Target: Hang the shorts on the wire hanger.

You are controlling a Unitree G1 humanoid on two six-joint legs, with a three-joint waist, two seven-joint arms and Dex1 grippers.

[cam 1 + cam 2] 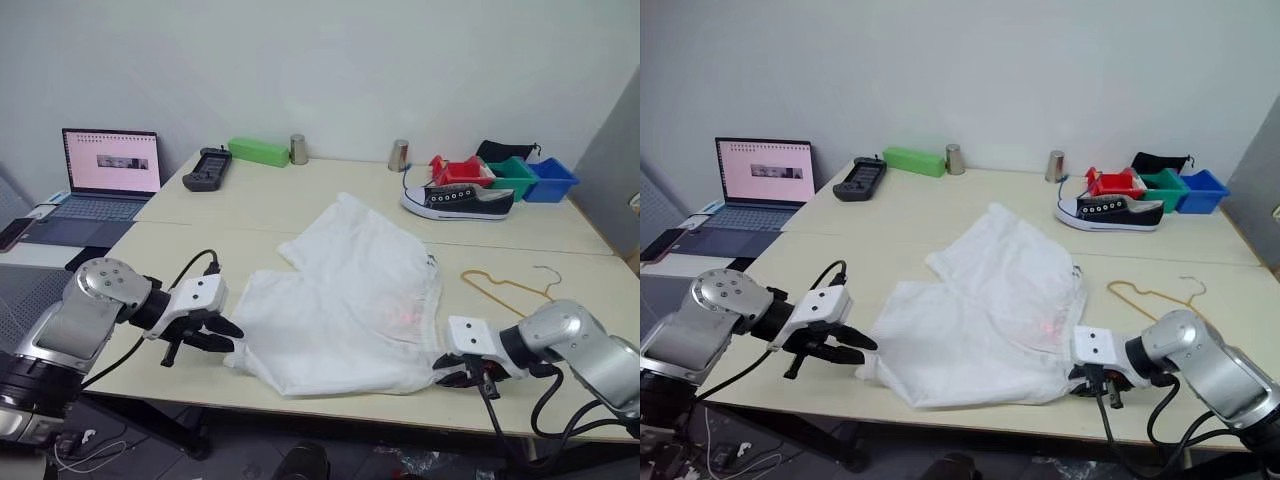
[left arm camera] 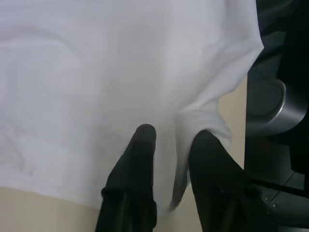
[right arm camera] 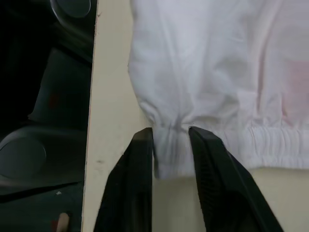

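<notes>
The white shorts (image 1: pixel 350 300) lie spread flat on the beige table (image 1: pixel 250 215), a faint pink mark near the waistband. My left gripper (image 1: pixel 225 335) sits at their near left corner. In the left wrist view its fingers (image 2: pixel 140 145) stand apart, open, with a fold of fabric (image 2: pixel 203 118) lying loose between them. My right gripper (image 1: pixel 452 372) is at the near right corner, and its open fingers (image 3: pixel 140 154) straddle the gathered waistband end (image 3: pixel 169 154). The yellow-orange wire hanger (image 1: pixel 505 288) lies flat on the table to the right of the shorts, beyond my right arm.
A black-and-white sneaker (image 1: pixel 458 200) and red (image 1: pixel 465 172), green (image 1: pixel 512 175) and blue (image 1: pixel 550 180) bins stand at the back right. A green box (image 1: pixel 258 151), a black controller (image 1: pixel 206 168) and two metal cups (image 1: pixel 299 149) line the back. A laptop (image 1: pixel 108 170) stands at the left.
</notes>
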